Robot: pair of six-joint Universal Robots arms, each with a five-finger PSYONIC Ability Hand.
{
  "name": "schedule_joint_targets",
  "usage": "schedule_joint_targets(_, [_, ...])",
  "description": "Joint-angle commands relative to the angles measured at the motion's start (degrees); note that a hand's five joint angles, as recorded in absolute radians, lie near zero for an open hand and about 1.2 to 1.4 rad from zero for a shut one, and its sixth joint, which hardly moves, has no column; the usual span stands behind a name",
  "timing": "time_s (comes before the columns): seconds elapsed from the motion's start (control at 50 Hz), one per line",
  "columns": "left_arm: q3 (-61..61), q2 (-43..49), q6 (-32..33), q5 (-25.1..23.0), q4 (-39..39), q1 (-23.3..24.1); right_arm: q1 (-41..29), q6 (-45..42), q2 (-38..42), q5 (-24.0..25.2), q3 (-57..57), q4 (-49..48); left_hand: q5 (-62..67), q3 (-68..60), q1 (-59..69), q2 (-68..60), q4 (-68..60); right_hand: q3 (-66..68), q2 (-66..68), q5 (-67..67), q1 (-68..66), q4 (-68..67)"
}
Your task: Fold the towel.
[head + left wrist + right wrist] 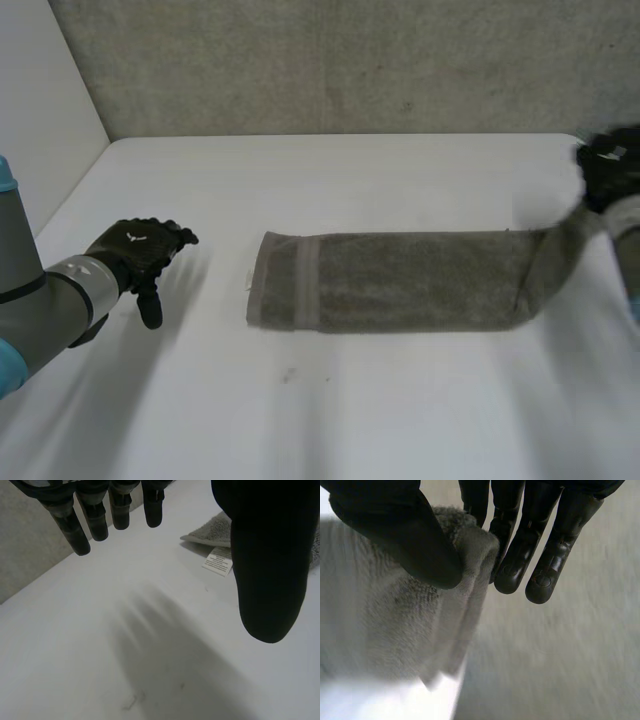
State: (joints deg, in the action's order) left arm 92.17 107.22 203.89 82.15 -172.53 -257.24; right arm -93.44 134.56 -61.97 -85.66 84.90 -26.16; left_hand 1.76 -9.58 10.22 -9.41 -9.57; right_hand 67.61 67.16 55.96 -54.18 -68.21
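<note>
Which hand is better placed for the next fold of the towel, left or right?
Right. The right hand pinches the towel at its raised end; the left hand hangs open over the table, apart from it.

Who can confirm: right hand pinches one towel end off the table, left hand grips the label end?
Wrong on the left hand: it is open over the table, beside the label, per the left wrist view. The right hand does pinch the towel end.

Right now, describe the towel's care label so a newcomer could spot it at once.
On the white table lies a grey towel, folded into a long strip. At its banded end, the one nearer the left hand, a care label pokes out from underneath: white with printed lines, unlike the grey terry around it.
</note>
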Motion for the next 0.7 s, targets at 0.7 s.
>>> schedule_joint_targets(0.7, [-4.7,1.05,-9.02,0.38,-10.11,7.88,-30.5,30.46,4.26,15.01,-6.34,6.29,-1.76,-0.42,-0.22,-0.59,-0.43,-57.61,-57.16,-55.96,44.18,58.21])
